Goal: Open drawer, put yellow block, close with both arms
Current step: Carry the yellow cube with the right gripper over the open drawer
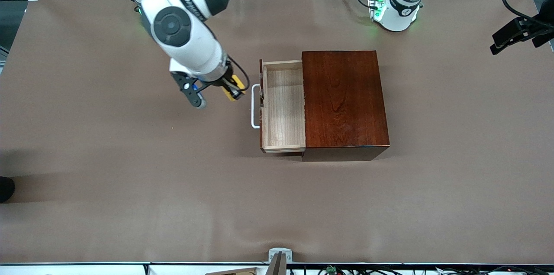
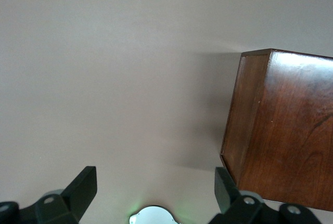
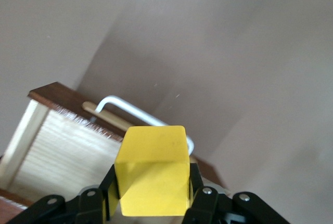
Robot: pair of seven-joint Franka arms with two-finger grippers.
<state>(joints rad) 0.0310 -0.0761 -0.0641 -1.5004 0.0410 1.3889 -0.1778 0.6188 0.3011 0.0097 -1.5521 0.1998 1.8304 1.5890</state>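
The yellow block [image 1: 236, 81] [image 3: 153, 156] is held in the air by my right gripper [image 1: 231, 88] [image 3: 151, 185], which is shut on it. The gripper hangs over the table just in front of the drawer, beside the white handle [image 1: 254, 108] [image 3: 130, 109]. The drawer [image 1: 283, 106] [image 3: 57, 141] stands pulled out of the dark red-brown box [image 1: 344, 101] [image 2: 281, 141], and its pale wood tray has nothing in it. My left gripper [image 2: 154, 185] is open and empty, high over the table by the box's end. The left arm waits.
The left arm's green-lit base [image 1: 396, 11] [image 2: 153, 216] stands on the table farther from the front camera than the box. Brown table cloth [image 1: 130, 171] spreads around the box. A metal bracket [image 1: 279, 257] sits at the table's near edge.
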